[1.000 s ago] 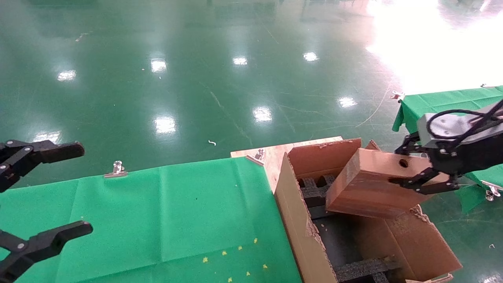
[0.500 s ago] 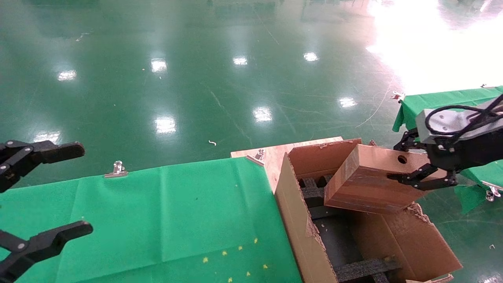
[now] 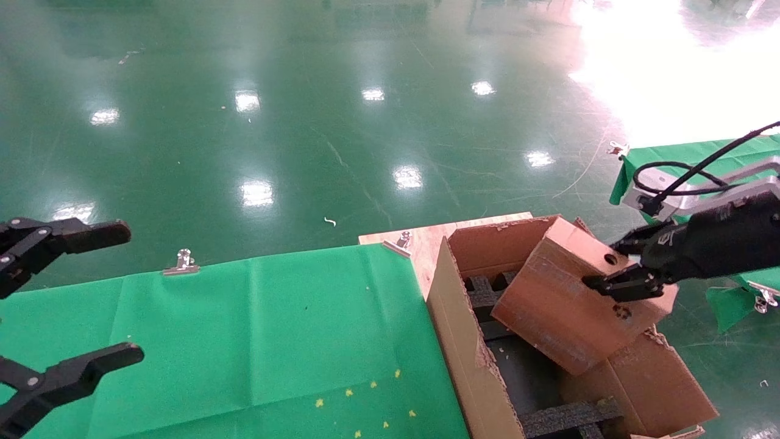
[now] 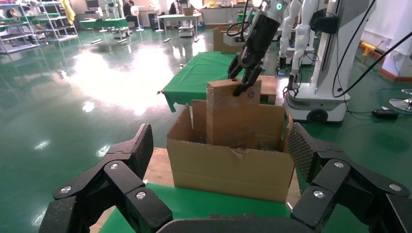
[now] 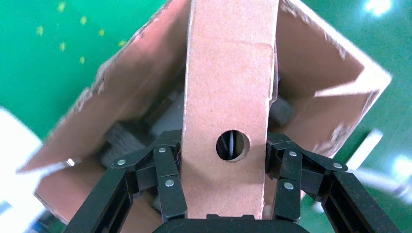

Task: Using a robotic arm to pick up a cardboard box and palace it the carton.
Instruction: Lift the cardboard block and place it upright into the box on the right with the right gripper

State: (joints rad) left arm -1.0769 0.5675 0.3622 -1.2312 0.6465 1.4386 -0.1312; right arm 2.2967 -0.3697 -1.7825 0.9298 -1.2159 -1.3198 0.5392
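Cardboard box (image 3: pixel 573 302) hangs tilted over the open carton (image 3: pixel 469 366), its lower end dipping toward the black foam (image 3: pixel 563 417) inside while its upper end is pinched in the right gripper (image 3: pixel 615 274). From the wrist, the fingers (image 5: pixel 167 182) press on both broad faces either side of a round hole, closed firmly on the box. Its long axis runs away from the gripper, down into the carton, so by my reckoning the coming move is turning the box and shifting it to the carton's right side, still held. Nearer me, the left gripper (image 3: pixel 36 311) is parked over the green cloth (image 3: pixel 244 329), spread wide and holding nothing. Both boxes are matte brown cardboard; the carton's flaps are ragged. Beyond lies glossy green floor (image 3: pixel 304 91)
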